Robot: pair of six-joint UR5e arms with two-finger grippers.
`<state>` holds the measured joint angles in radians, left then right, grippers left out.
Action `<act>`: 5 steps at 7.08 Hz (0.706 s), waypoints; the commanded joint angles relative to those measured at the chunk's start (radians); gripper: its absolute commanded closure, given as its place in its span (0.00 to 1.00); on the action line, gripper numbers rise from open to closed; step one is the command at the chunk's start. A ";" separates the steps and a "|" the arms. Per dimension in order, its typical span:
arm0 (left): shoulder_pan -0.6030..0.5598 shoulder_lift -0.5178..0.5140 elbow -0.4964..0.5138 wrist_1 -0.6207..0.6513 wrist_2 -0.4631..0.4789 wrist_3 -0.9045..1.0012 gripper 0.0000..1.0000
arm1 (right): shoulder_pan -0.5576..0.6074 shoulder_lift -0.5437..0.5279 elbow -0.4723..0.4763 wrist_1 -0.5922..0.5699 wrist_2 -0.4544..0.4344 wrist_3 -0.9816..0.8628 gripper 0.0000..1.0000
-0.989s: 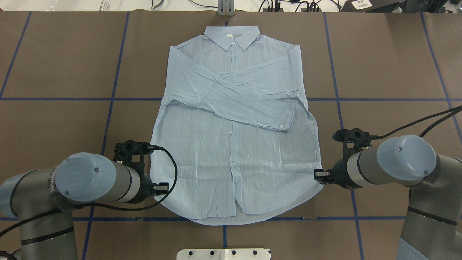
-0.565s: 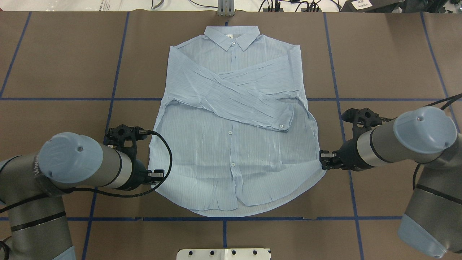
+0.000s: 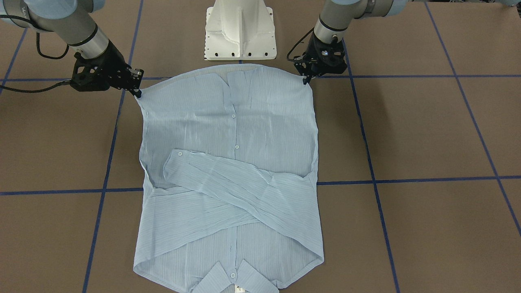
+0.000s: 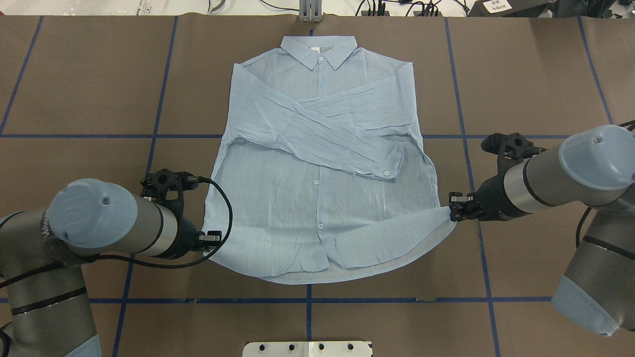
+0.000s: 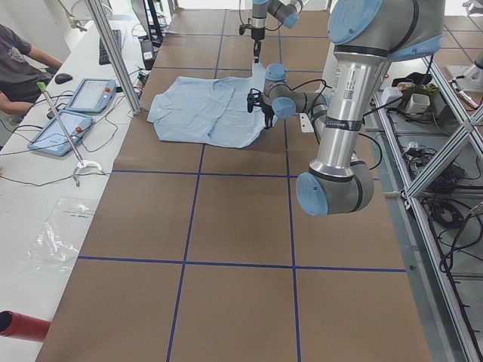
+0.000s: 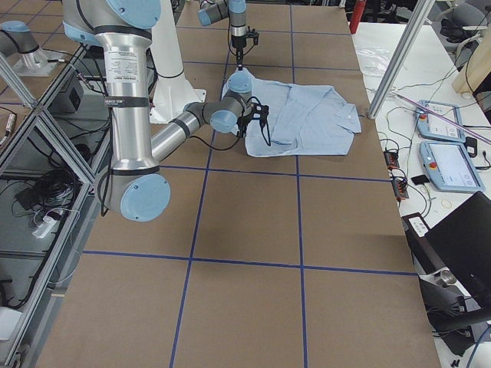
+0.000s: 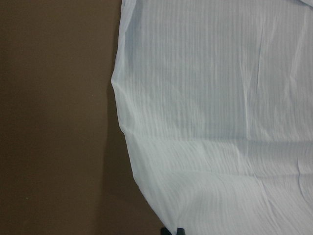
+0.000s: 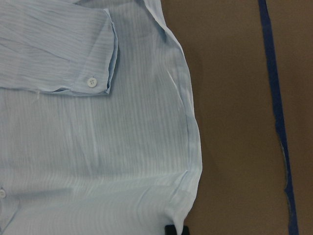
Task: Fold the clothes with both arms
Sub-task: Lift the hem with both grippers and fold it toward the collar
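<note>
Pinching hem corners of the shirt point(image 4: 317, 208): left pincer point(image 4: 212, 244), right pincer point(image 4: 452, 213).

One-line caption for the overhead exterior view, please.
The black two-finger left gripper and right gripper pinch the hem corners of a thin pale-blue striped shirt, sleeves crossed, on the brown table.

Brown table point(image 4: 74, 74), blue tape grid point(image 4: 74, 135); white bench point(image 5: 23, 211) with tablets point(image 5: 93, 95) alongside.
</note>
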<state>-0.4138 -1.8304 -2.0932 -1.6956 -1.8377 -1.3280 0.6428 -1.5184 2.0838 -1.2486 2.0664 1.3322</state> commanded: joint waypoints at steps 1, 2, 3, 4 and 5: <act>-0.003 0.003 -0.001 0.001 -0.002 0.000 1.00 | 0.015 0.000 -0.005 0.000 0.017 -0.005 1.00; -0.003 0.006 -0.001 0.001 -0.002 -0.002 1.00 | 0.014 0.001 -0.005 0.000 0.017 -0.004 1.00; -0.003 0.005 -0.002 -0.001 -0.002 -0.004 1.00 | 0.018 0.003 -0.005 0.000 0.017 -0.004 1.00; -0.014 -0.003 -0.001 -0.001 -0.002 -0.004 1.00 | 0.034 0.009 -0.008 0.000 0.014 -0.004 1.00; -0.035 -0.018 -0.002 -0.001 -0.003 -0.016 1.00 | 0.052 0.047 -0.027 0.000 0.011 -0.004 1.00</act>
<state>-0.4299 -1.8345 -2.0945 -1.6964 -1.8396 -1.3342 0.6754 -1.5028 2.0723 -1.2487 2.0803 1.3284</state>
